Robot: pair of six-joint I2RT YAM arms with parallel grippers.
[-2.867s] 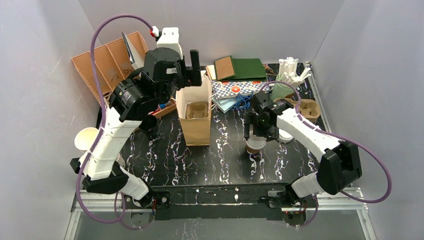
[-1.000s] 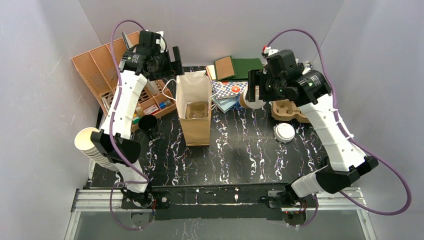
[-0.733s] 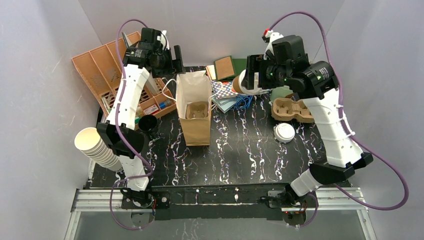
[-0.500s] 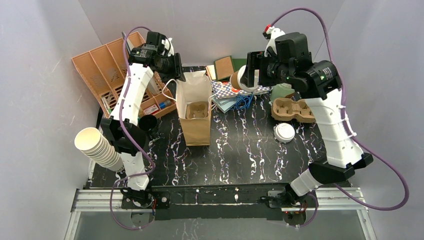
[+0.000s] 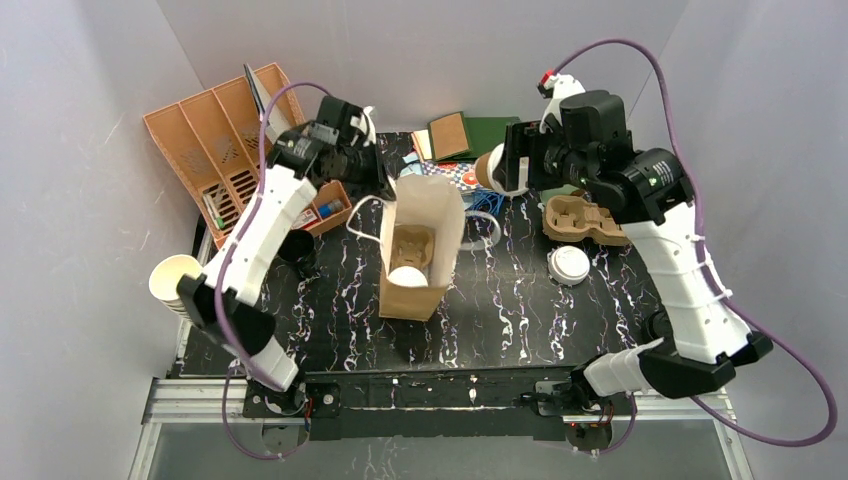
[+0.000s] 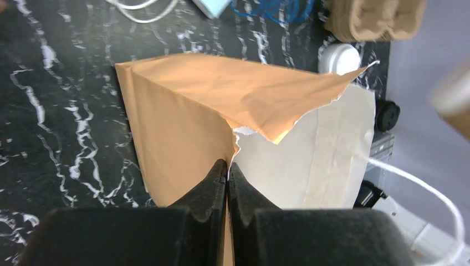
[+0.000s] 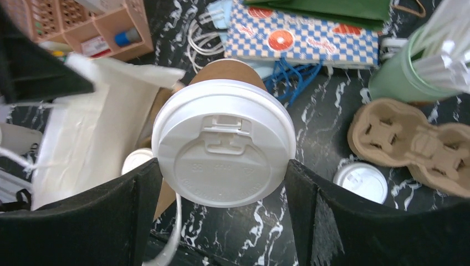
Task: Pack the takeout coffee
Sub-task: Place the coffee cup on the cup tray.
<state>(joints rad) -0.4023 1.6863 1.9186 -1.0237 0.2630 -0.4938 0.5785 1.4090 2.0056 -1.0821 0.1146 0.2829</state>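
- Left fingers [image 6: 215, 185] have just pinched shut on the rim of the bag [image 6: 177, 127], tilting it open.
- Right fingers [image 7: 332, 216], spread wide, hold a lidded cup [image 7: 223, 138], ready to load.

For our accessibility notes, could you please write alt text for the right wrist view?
A tan paper cup with a white lid is gripped between the black jaws, lid toward the camera. Below, an open paper bag shows at left, a cup carrier and a loose lid at right.

Two lidded coffee cups [image 7: 223, 138] [image 5: 408, 275], one loose lid [image 5: 568, 265], one paper bag [image 5: 412, 300], two cup carriers [image 5: 585, 220] [image 5: 410, 243].
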